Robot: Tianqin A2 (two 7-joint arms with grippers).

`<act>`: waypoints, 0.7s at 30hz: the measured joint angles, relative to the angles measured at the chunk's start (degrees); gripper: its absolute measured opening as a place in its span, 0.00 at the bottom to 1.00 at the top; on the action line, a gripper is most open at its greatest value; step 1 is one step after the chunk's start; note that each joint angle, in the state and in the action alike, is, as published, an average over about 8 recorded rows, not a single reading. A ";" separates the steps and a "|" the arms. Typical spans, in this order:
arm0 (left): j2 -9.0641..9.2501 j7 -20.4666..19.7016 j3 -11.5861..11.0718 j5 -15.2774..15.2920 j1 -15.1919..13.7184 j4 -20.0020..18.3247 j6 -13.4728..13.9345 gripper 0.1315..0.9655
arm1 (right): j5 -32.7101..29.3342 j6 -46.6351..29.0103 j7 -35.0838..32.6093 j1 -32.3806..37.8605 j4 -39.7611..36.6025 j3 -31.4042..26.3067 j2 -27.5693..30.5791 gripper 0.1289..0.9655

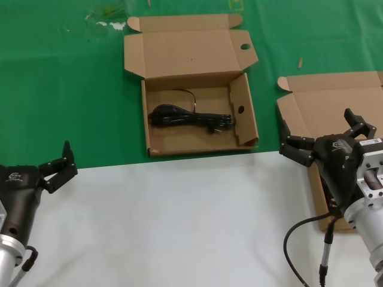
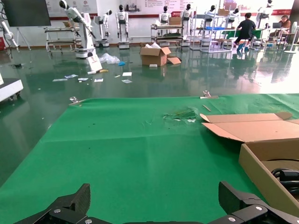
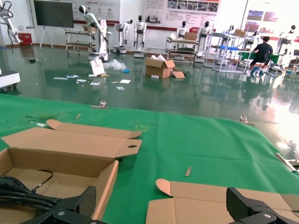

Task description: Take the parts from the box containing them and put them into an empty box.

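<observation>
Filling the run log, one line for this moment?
left gripper: open, idle at table edge | right gripper: open, over right box | power cord bundle: in holed-lid box

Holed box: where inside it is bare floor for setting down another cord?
In the holed box, the coiled cord crowds the middle. Bare cardboard lies along the front wall and in the back corner near the lid hinge.

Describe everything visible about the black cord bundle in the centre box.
The cord bundle is a thin, glossy black cable coiled into a long bundle, lying flat and crosswise on the floor of the open holed box, nearer its hinged lid. One thin loop strays up toward the back wall. A moulded plug sits at its left end. Nothing else touches it; both tools are away from it.
</observation>
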 joint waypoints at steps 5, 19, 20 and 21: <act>0.00 0.00 0.00 0.00 0.00 0.00 0.00 1.00 | 0.00 0.00 0.00 0.00 0.00 0.00 0.00 1.00; 0.00 0.00 0.00 0.00 0.00 0.00 0.00 1.00 | 0.00 0.00 0.00 0.00 0.00 0.00 0.00 1.00; 0.00 0.00 0.00 0.00 0.00 0.00 0.00 1.00 | 0.00 0.00 0.00 0.00 0.00 0.00 0.00 1.00; 0.00 0.00 0.00 0.00 0.00 0.00 0.00 1.00 | 0.00 0.00 0.00 0.00 0.00 0.00 0.00 1.00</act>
